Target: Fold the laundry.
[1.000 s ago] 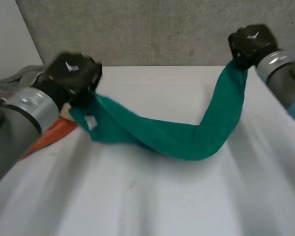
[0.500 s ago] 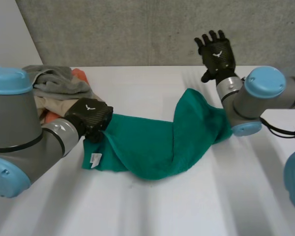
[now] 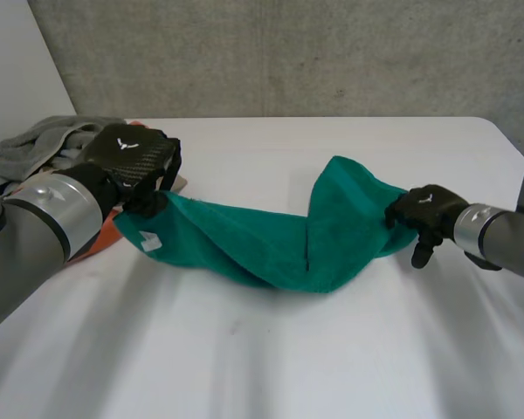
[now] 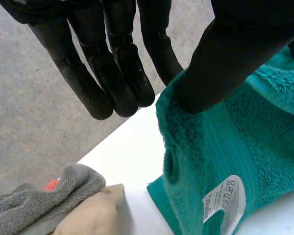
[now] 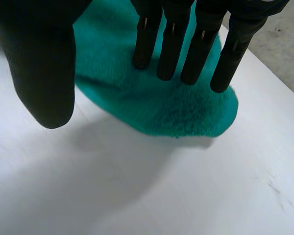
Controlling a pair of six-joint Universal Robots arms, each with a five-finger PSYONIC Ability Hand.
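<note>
The teal towel (image 3: 271,249) lies bunched across the table (image 3: 262,358) — left hand (image 3: 131,161) at its raised 9 o'clock end, fingers straight, thumb against the hem; right hand (image 3: 428,209) at 3 o'clock, fingers straight and apart. A clothes pile (image 3: 44,148) sits at 10 o'clock.

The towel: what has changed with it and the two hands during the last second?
The right hand let go of the towel, opened, then came down to its right end, where its fingers are now straight over it. The right part of the towel, which hung between both raised hands, dropped onto the table. The left hand stayed at the towel's left corner.
</note>
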